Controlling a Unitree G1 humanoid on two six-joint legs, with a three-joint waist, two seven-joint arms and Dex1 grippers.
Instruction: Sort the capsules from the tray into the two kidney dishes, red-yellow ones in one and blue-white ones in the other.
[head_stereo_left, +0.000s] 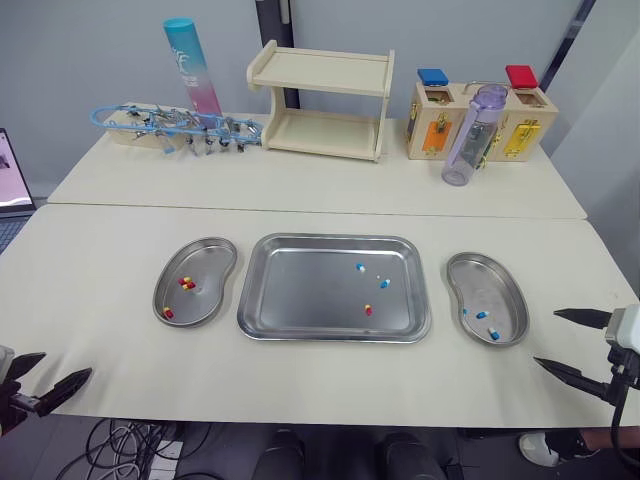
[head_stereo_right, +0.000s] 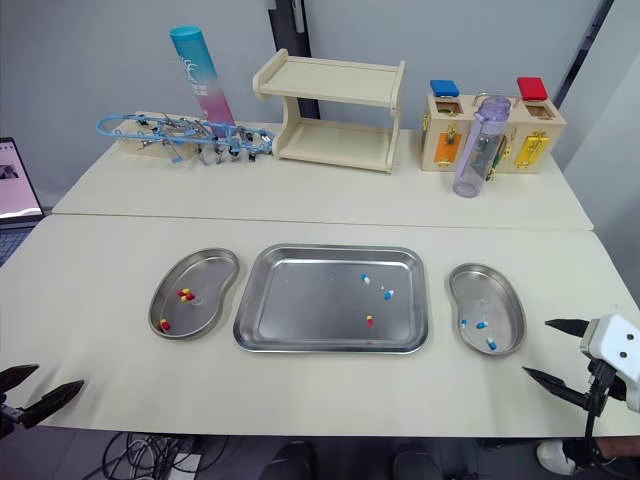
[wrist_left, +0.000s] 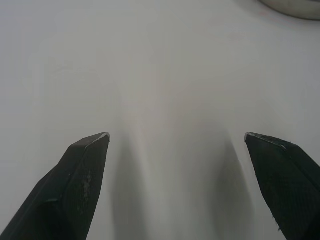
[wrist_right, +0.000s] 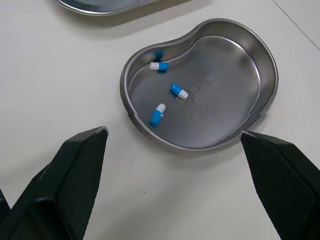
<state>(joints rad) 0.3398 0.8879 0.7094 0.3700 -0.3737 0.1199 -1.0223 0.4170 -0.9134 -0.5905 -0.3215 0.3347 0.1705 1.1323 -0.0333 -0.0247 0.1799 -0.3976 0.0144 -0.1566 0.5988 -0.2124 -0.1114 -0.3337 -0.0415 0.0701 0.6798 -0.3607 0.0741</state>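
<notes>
A steel tray (head_stereo_left: 300, 290) lies mid-table with two blue-white capsules (head_stereo_left: 360, 267) (head_stereo_left: 384, 283) and one red-yellow capsule (head_stereo_left: 368, 310) in its right half. To its left, a kidney dish (head_stereo_left: 210, 262) holds red-yellow capsules (head_stereo_left: 186, 283). The kidney dish (head_stereo_left: 488, 282) on the right holds three blue-white capsules (wrist_right: 179, 91). My left gripper (head_stereo_left: 67, 364) is open and empty over bare table at the front left edge. My right gripper (head_stereo_left: 546, 338) is open and empty at the front right, just beyond the right dish (wrist_right: 240, 60).
Along the back of the table stand a wooden shelf (head_stereo_left: 322, 100), a blue-pink tube (head_stereo_left: 192, 65), a blue wire rack (head_stereo_left: 175, 125), a purple bottle (head_stereo_left: 473, 135) and a wooden lock box (head_stereo_left: 520, 120). A laptop (head_stereo_left: 12, 190) sits off the left edge.
</notes>
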